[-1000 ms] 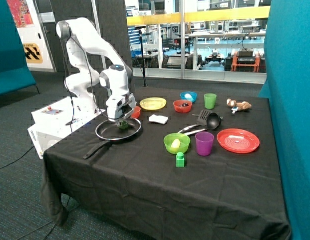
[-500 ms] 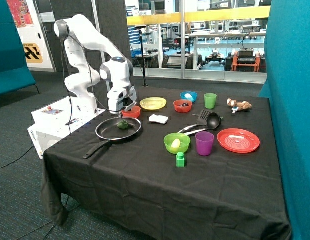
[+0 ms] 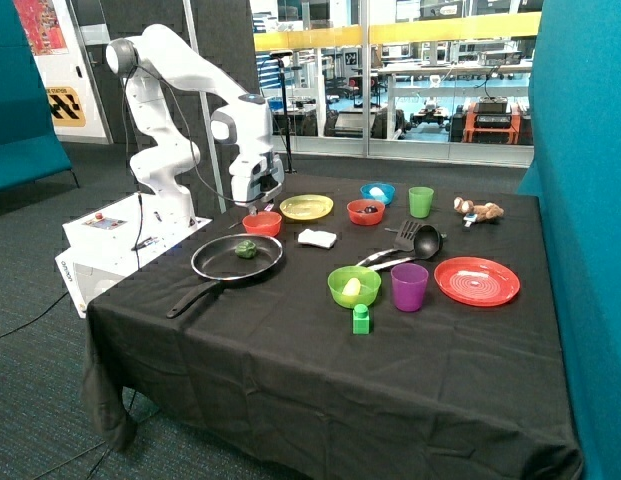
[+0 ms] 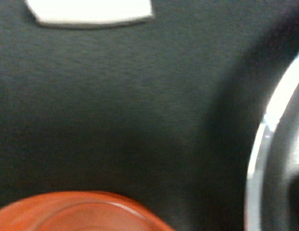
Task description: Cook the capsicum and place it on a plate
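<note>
We see the capsicum (image 3: 246, 248) in the pan (image 3: 212, 266), not yet on the plate (image 3: 477, 281), and the gripper (image 3: 262, 207) above the red bowl (image 3: 261, 223) is open.

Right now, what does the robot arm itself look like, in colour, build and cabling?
The arm is glossy white with rounded, bulbous segments and dark grey bands at the joints. A dark grey band shows on the wrist joint. Its gripper is a darker block beneath the white wrist housing. Black cables hang beside the lower links towards the white control box with a red button.
</note>
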